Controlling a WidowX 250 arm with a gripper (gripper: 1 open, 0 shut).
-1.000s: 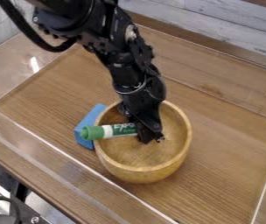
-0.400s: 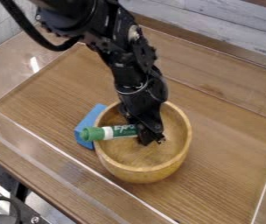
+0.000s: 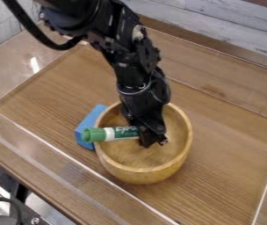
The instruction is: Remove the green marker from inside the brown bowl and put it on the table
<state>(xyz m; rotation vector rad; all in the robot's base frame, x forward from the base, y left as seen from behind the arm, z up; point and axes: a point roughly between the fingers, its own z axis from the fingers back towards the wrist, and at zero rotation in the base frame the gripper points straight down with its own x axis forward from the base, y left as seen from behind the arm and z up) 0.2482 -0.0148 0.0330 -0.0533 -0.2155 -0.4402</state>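
The brown bowl [image 3: 147, 158] sits on the table [image 3: 66, 88], near its front edge. The green marker [image 3: 108, 133] lies level across the bowl's left rim, its green cap poking out to the left over the blue block. My gripper [image 3: 147, 133] points down into the bowl and is shut on the marker's right end. The black fingers hide that end of the barrel.
A blue block [image 3: 91, 119] lies flat on the table, tucked against the bowl's left side under the marker's cap. Clear acrylic walls [image 3: 31, 149] edge the tabletop at the front and left. Bare wood stretches to the left and the far right of the bowl.
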